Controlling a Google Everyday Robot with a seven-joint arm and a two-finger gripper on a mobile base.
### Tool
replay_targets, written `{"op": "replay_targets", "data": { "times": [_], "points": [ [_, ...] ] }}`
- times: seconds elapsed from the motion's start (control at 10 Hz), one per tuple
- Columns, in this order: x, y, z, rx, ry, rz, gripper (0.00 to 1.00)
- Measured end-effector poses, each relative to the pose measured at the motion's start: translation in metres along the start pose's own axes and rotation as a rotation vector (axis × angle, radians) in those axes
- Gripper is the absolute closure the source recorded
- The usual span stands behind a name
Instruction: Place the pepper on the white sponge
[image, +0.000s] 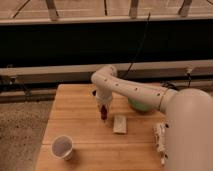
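My gripper (103, 113) hangs from the white arm over the middle of the wooden table (75, 132). It holds the dark red pepper (104, 114), which points down just above the tabletop. The white sponge (120, 124) lies flat on the table a little to the right of and nearer than the pepper, apart from it.
A white cup (62, 147) stands at the table's front left. A green bowl (140, 105) sits behind the arm at the back right. A white tube-like bottle (160, 140) lies at the right edge. My arm's large white body fills the lower right.
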Motion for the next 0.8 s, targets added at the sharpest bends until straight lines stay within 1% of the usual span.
{"op": "replay_targets", "data": {
  "times": [0.3, 0.6, 0.8],
  "points": [
    [-0.006, 0.023, -0.004, 0.014, -0.007, 0.021, 1.0],
    [-0.011, 0.043, 0.002, 0.021, -0.019, 0.035, 1.0],
    [-0.016, 0.049, 0.004, 0.026, -0.024, 0.036, 1.0]
  ]
}}
